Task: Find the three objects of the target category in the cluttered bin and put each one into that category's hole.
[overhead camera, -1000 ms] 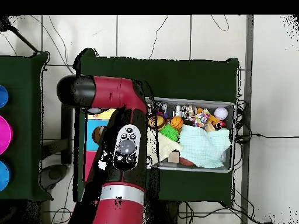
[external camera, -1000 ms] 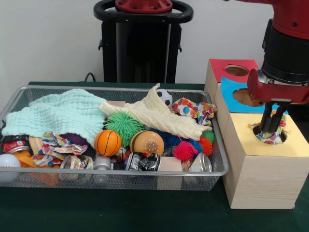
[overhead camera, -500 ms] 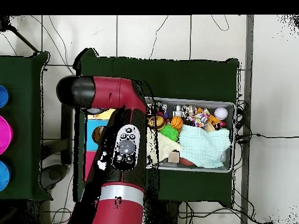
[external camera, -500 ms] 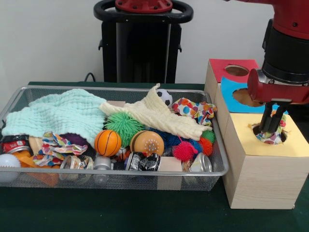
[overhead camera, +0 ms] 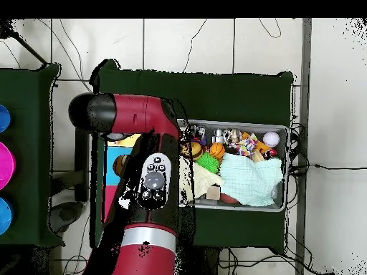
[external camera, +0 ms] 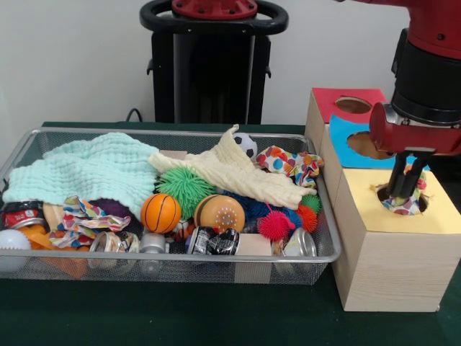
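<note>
Front view: the red and black arm's gripper (external camera: 403,189) reaches down into the round hole in the yellow-topped section of the wooden sorting box (external camera: 392,267), its dark fingers (external camera: 397,180) drawn close together around a scrap of polka-dot multicoloured cloth (external camera: 405,205) that bunches at the rim of the hole. Behind that section, the box's blue-topped hole (external camera: 362,145) and red-topped hole (external camera: 353,105) stand open. To the left, just beside the box, the wire-mesh metal bin (external camera: 166,261) sits on the dark green tablecloth (external camera: 180,313), heaped with clutter. A mint-green waffle-weave cloth (external camera: 83,173) covers the bin's left end; a cream knitted cloth (external camera: 234,173) lies diagonally across the middle. A second polka-dot cloth (external camera: 292,164) sits at the bin's right end near the box, and a third (external camera: 83,216) lies crumpled near the front left. Among them rest a small orange basketball (external camera: 160,213), a green spiky rubber ball (external camera: 185,187), a pink spiky ball (external camera: 276,225) and a white ball (external camera: 13,241) in the front-left corner.

Overhead view: the arm (overhead camera: 147,179) hides the gripper and most of the sorting box. The bin (overhead camera: 281,204) lies to the right, the mint-green cloth (overhead camera: 249,179) filling its lower half.
</note>
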You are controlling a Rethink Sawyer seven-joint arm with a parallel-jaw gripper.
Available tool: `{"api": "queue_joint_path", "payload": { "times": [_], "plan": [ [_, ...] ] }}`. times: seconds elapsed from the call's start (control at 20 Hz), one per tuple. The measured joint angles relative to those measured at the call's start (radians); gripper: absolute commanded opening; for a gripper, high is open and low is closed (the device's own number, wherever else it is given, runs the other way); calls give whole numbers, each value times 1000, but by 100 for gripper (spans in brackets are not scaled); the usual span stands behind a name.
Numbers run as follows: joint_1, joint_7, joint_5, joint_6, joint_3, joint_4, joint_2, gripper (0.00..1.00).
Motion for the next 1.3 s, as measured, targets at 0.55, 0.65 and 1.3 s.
{"api": "queue_joint_path", "payload": {
  "times": [0.55, 0.65, 1.3],
  "plan": [
    [0, 0, -4, 0, 0, 0, 5, 0],
    [0, 0, -5, 0, 0, 0, 7, 0],
    [0, 0, -5, -6, 0, 0, 18, 0]
  ]
}}
